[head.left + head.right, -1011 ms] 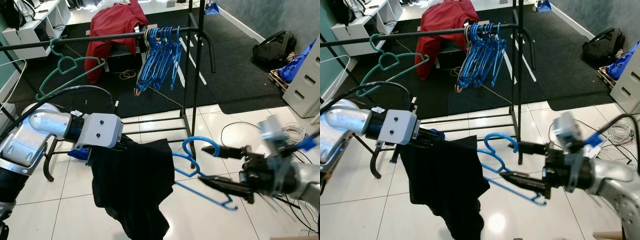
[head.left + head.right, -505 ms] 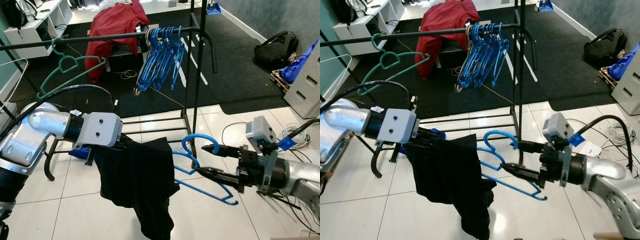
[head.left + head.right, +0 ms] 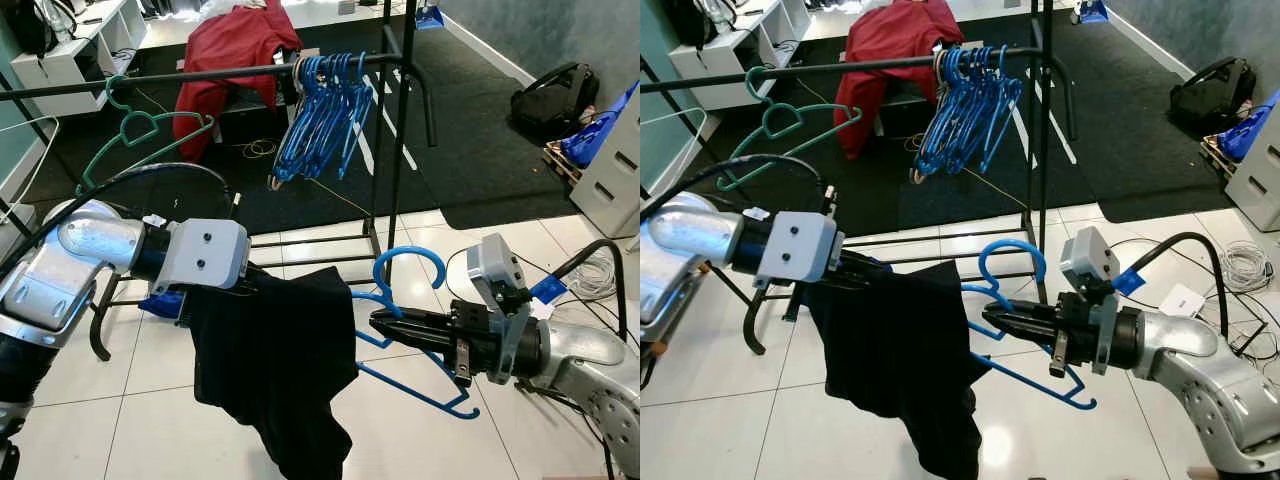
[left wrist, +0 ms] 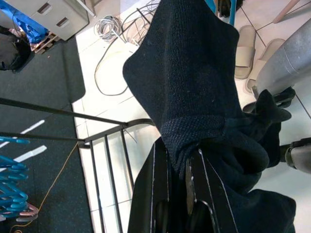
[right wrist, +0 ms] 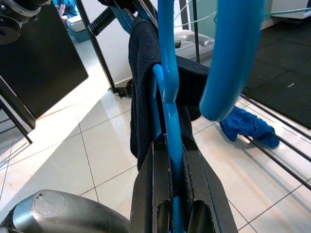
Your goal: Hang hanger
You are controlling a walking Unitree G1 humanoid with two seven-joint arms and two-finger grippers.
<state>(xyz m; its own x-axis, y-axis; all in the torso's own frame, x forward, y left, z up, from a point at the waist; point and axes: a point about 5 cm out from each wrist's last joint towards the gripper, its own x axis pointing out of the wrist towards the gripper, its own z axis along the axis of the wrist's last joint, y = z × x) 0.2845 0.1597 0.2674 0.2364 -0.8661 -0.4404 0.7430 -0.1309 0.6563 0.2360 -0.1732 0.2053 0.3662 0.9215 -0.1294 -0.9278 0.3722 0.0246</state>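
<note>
**Garment half on, rail above**

At far left a green hanger hangs on the rail. Below it the left claw is clenched on a bunched edge of the black garment, which hangs low over the tiled floor. One end of the blue hanger is tucked into the cloth; in the right wrist view the hanger's arm runs into the knit. Further right, a bunch of blue hangers crowds the rail beside the rack's post. The right claw is gripped around the blue hanger's wire just below its hook, which points upward, well below the rail.

The step in hand looks like seating the garment on the hanger before hanging. To do it well, I judge the left claw should spread the fabric over both shoulders while the right keeps the hanger level; then raise the hook to the bare stretch of rail between green hanger and blue bunch, clear of the post.

No brand, label or writing can be read.
</note>
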